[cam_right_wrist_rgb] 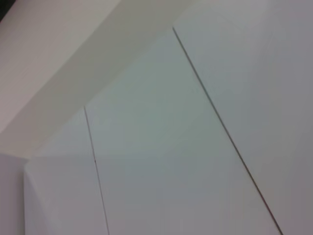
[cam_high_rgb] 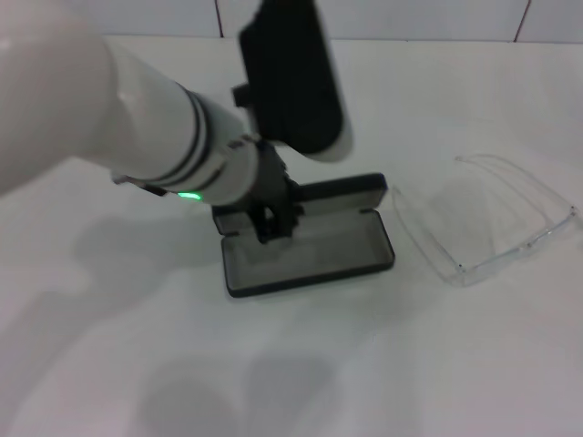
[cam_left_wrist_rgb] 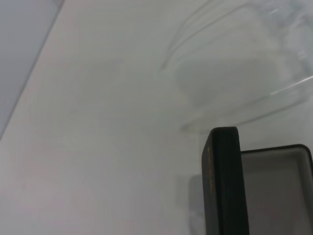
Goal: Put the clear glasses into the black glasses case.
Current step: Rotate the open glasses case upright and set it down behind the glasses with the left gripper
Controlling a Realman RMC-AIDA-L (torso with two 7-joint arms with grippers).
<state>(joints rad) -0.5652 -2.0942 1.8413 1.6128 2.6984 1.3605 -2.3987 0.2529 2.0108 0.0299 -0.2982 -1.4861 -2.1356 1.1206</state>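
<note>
Black glasses case (cam_high_rgb: pixel 305 246) lying open near the middle of the white counter (cam_high_rgb: pixel 291 364), grey-lined tray facing up, lid raised along the far side. Left claw (cam_high_rgb: pixel 271 223) reaching in from the left edge on a white arm, down at the case's left end, over the hinge side and the tray's corner; touching or only just above, cannot tell. Fingers dark and bunched together against the case, so wide or narrow, or gripping any of it, cannot tell either. Clear glasses (cam_high_rgb: pixel 487 218) resting on the counter just beside the case's right end, apart from it, toward the right edge, arms folded out toward the far side, lens front toward the near edge. From the left wrist, the case's upright lid edge (cam_left_wrist_rgb: pixel 222 181) and a bit of grey lining close by, with the clear glasses (cam_left_wrist_rgb: pixel 234 63) beyond on the counter. Right claw not seen; right wrist facing only white tiled wall (cam_right_wrist_rgb: pixel 195 147).
</note>
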